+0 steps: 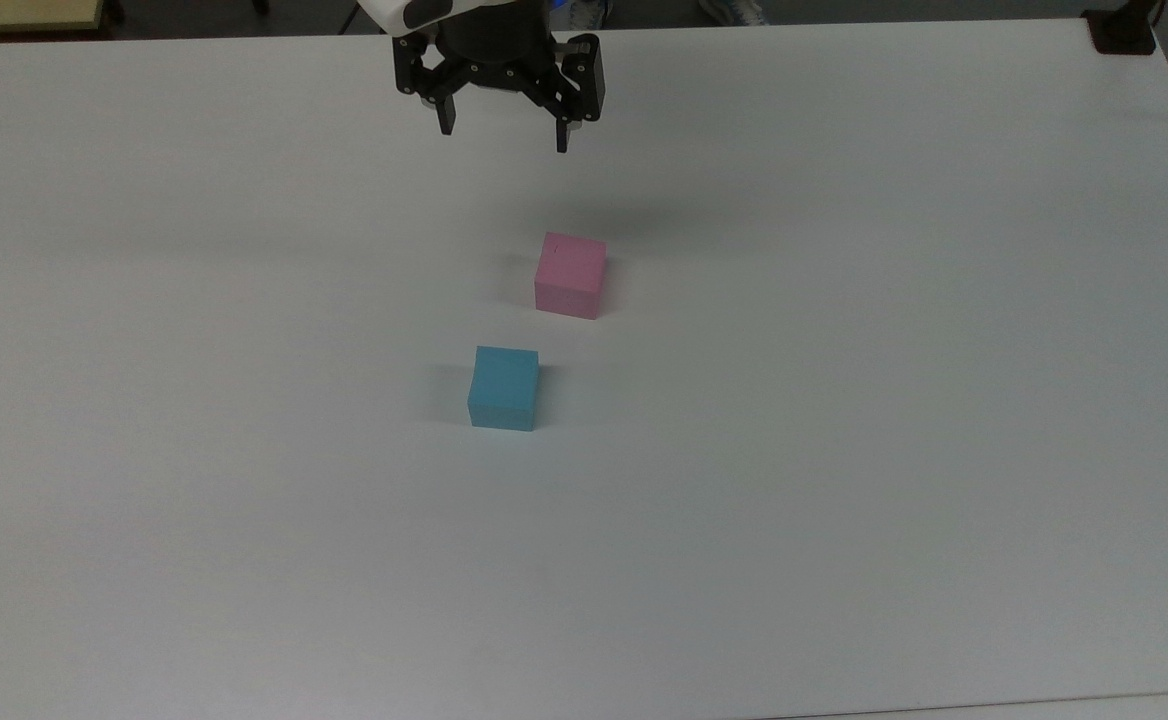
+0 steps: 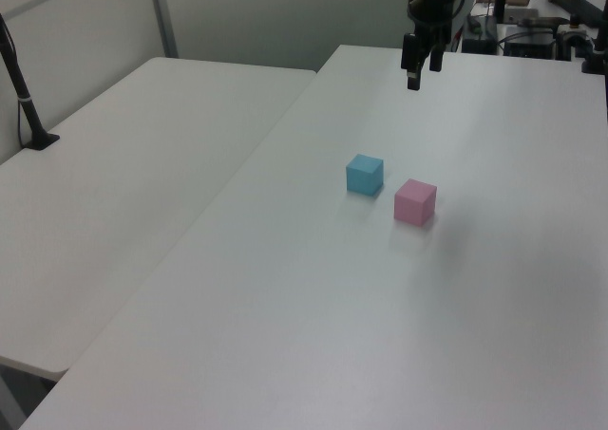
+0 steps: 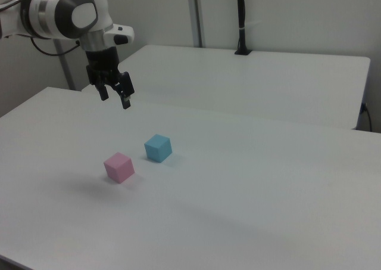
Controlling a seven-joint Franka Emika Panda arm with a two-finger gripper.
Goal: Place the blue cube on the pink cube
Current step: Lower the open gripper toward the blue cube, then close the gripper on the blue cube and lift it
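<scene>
The blue cube [image 1: 504, 388] [image 2: 365, 174] [image 3: 158, 148] rests on the white table, a short gap from the pink cube [image 1: 570, 275] [image 2: 415, 202] [image 3: 119, 167]. In the top view the pink cube lies above and slightly right of the blue one. My gripper [image 1: 504, 137] [image 2: 419, 73] [image 3: 115, 98] hangs open in the air, well above the table and beyond the pink cube, with nothing between its fingers. Its shadow falls on the table just past the pink cube.
The white table [image 1: 844, 450] stretches wide around both cubes. A second table [image 2: 123, 164] adjoins it, carrying a black post [image 2: 24, 98] [image 3: 241, 19] on a base. A dark clamp [image 1: 1124, 30] sits at the top view's upper right corner.
</scene>
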